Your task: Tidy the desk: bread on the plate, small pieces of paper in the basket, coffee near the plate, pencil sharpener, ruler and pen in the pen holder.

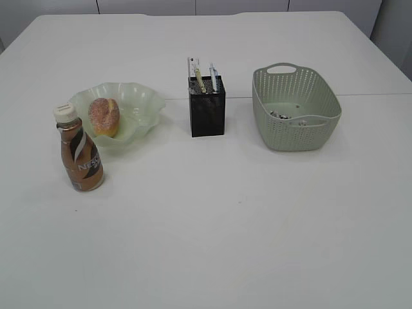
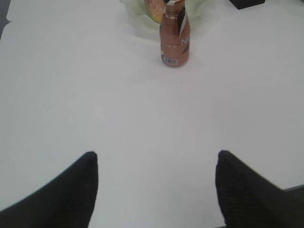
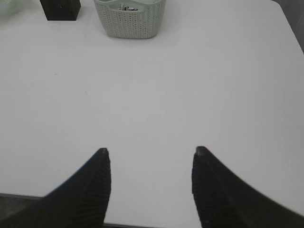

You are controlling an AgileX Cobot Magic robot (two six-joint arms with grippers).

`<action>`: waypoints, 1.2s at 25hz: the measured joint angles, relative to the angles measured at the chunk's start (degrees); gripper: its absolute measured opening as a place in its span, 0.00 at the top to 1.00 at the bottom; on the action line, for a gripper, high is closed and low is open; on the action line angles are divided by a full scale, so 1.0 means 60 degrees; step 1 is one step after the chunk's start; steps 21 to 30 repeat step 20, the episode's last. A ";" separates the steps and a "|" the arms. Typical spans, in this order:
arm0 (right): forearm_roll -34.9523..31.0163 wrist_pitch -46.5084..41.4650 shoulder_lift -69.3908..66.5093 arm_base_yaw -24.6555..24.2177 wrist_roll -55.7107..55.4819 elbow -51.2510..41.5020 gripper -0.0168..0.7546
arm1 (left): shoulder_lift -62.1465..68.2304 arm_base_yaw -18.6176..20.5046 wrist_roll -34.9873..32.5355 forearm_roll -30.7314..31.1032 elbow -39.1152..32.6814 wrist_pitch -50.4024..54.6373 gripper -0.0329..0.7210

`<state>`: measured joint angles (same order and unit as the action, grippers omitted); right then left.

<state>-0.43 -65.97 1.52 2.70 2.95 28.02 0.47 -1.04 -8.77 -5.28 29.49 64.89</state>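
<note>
Bread (image 1: 103,116) sits in plate (image 1: 143,103); pen holder (image 1: 207,109) holds pens and ruler (image 1: 192,67); basket (image 1: 293,132) holds paper scraps (image 1: 280,116). Coffee (image 1: 80,152) upright beside plate. Left gripper (image 2: 156,159) spread wide and right gripper (image 3: 151,154) partly open, both holding nothing.

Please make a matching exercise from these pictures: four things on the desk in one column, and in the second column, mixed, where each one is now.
Things:
1. bread
2. coffee bottle
3. pens
4. paper scraps

Places:
A. standing upright on the desk, in front of the plate
B. at the bottom of the basket
C. lying in the plate
D. standing in the black pen holder

Pairs: 1-C, 2-A, 3-D, 4-B
</note>
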 joint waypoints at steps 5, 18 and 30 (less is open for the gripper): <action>0.0000 0.0000 0.0000 0.0000 0.0000 0.0000 0.41 | 0.0000 0.0000 0.0000 0.0000 0.0000 0.0000 0.22; 0.0000 0.0000 0.0000 0.0000 -0.0004 0.0000 0.41 | 0.0000 -0.0143 0.0000 0.0000 0.0000 0.0000 0.22; 0.0000 0.0000 0.0000 0.0000 -0.0004 0.0000 0.41 | 0.0000 -0.0143 0.0000 0.0000 0.0000 0.0000 0.22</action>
